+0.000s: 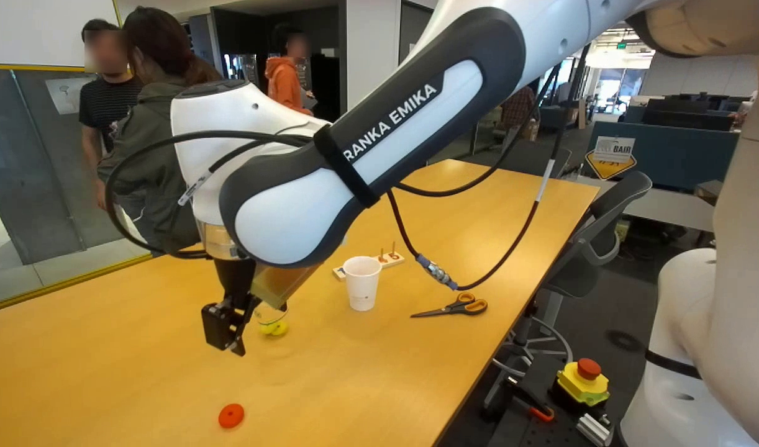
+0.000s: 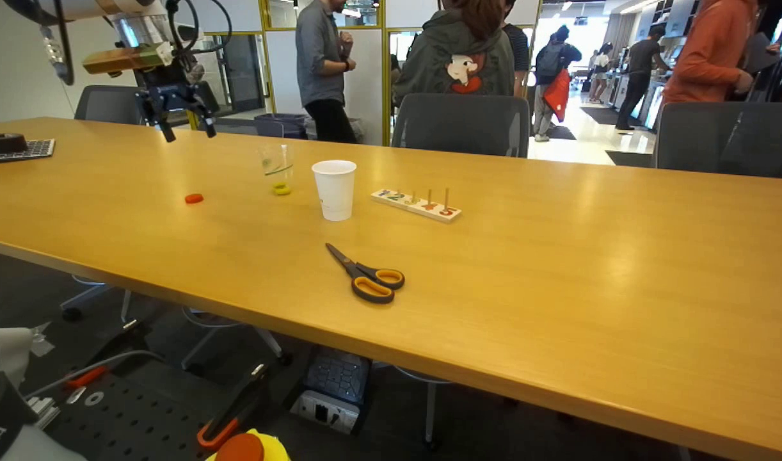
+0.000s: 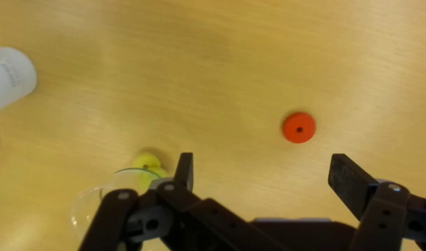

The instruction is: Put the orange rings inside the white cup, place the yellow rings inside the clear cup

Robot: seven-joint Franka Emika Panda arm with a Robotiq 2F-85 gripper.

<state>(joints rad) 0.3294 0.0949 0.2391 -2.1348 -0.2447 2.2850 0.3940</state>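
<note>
The end effector [image 3: 261, 159] is held above the surface [image 3: 199, 69], spread wide with nothing gripped, presumably so that the orange ring [image 3: 299, 127], apart and below it, can be straddled; yellow rings [image 3: 146, 161] seem sorted into the clear cup [image 2: 277, 169], lower down on one side; the white cup [image 1: 362, 283], farther off, is stood upright, likely for orange.

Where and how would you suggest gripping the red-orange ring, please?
I'd pinch the red-orange ring across its outer rim from straight above: it lies flat on the table, its centre hole looks too small to use, and the open gripper points downward.
</note>
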